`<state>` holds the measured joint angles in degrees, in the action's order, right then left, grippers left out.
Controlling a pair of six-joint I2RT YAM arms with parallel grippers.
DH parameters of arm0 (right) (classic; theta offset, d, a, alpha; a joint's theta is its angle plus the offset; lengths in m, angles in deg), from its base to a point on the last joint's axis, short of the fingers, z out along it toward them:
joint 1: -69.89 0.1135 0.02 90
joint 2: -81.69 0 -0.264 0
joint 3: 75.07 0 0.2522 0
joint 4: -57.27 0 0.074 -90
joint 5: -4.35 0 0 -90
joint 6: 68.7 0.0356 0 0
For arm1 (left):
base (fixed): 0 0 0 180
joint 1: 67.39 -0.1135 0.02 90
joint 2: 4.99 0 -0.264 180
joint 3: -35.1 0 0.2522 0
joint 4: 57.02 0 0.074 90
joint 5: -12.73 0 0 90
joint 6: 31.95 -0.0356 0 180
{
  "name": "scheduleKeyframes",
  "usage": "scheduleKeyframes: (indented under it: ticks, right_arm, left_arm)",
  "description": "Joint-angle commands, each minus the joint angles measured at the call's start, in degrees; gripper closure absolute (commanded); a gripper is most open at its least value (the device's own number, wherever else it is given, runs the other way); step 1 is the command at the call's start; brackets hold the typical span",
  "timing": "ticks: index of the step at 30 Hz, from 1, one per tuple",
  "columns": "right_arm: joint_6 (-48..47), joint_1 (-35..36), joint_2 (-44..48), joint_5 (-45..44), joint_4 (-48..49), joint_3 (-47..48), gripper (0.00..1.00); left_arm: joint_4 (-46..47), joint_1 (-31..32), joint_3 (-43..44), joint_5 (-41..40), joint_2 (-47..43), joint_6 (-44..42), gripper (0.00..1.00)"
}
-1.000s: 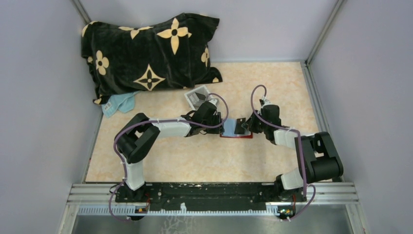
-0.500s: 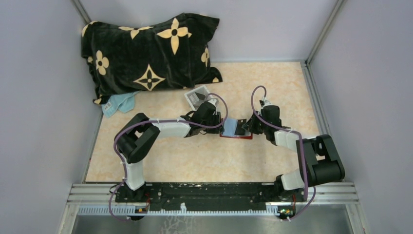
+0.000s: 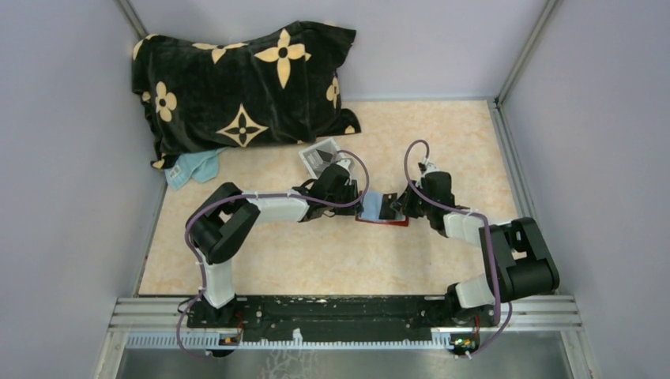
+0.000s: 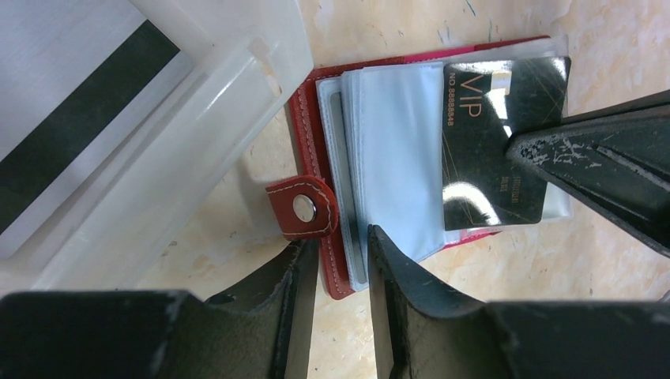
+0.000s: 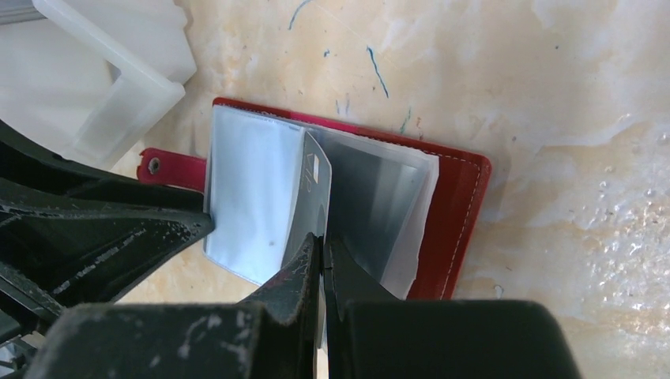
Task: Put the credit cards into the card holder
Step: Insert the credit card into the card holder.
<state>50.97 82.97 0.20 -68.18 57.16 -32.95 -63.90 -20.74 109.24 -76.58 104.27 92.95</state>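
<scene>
Midway across the tabletop [image 3: 316,260], your right hand [image 5: 321,241] is pinching a dark credit card [image 4: 494,142] over the open red card holder [image 5: 454,205]. Your left hand [image 4: 338,237] is standing half-open, straddling the holder's edge.

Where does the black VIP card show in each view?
Top external: VIP card mid-table, small and dark.
Left wrist: card upper right, face up.
Right wrist: card centre, steeply tilted.
Shared landmark: red holder beneath the card.
</scene>
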Motion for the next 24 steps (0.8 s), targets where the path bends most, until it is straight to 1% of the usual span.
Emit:
scheduleKeyframes:
  ticks: [1,7,15,24]
  right_arm:
    - [-0.40,2.22,-1.50,-0.49,-0.31,-2.69,1.00]
    - [0.05,3.57,-2.70,-0.95,1.21,-3.49,1.00]
    - [0.88,5.24,-2.09,-2.16,1.63,-4.03,1.00]
    - [0.73,6.05,-2.22,-3.92,-0.20,-3.63,1.00]
  left_arm:
    - [-7.31,-0.68,-3.05,-2.10,4.59,-1.58,0.63]
    - [-7.30,-0.69,-3.49,-2.33,4.90,-1.71,0.64]
    - [-8.04,-0.69,-4.19,-3.11,4.78,-1.77,0.66]
    - [-9.95,-0.69,-4.36,-4.38,5.50,-2.18,0.67]
